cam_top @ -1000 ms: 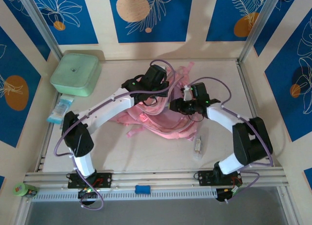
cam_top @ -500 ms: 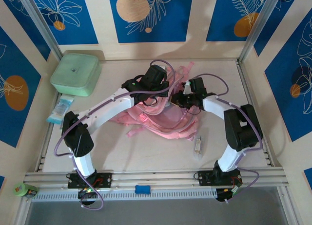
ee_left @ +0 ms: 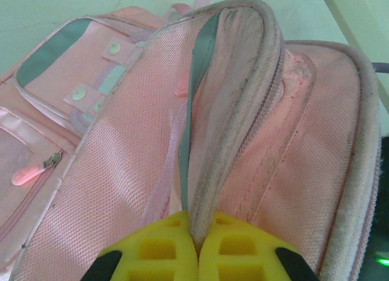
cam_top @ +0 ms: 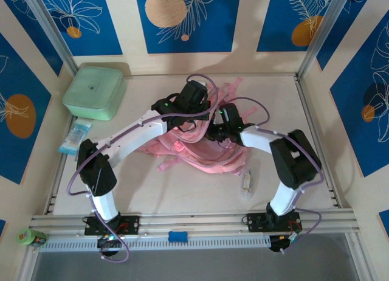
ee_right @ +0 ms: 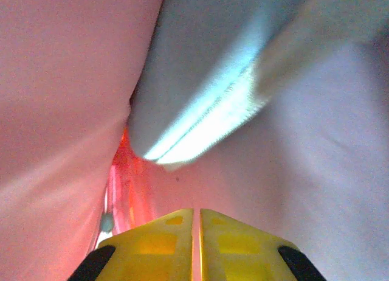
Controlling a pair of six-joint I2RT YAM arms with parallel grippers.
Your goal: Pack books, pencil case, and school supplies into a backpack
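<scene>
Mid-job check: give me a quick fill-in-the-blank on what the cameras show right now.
The left tool is shut on the rim of the backpack, whose fabric is ___.
The mint-green box sits in the table's far ___ corner.
The wrapped stick lies on the table, nearer the ___ arm's base.
The right tool, amid pink fabric, is ___.
Missing: pink; left; right; shut.

Mint-green lidded box [cam_top: 94, 92] sits far left on the counter [cam_top: 200, 193], pale blue packets [cam_top: 75, 138] just in front; green roll [cam_top: 30, 236] and small blue block [cam_top: 177, 236] lie down by the near rail [cam_top: 200, 222].
</scene>
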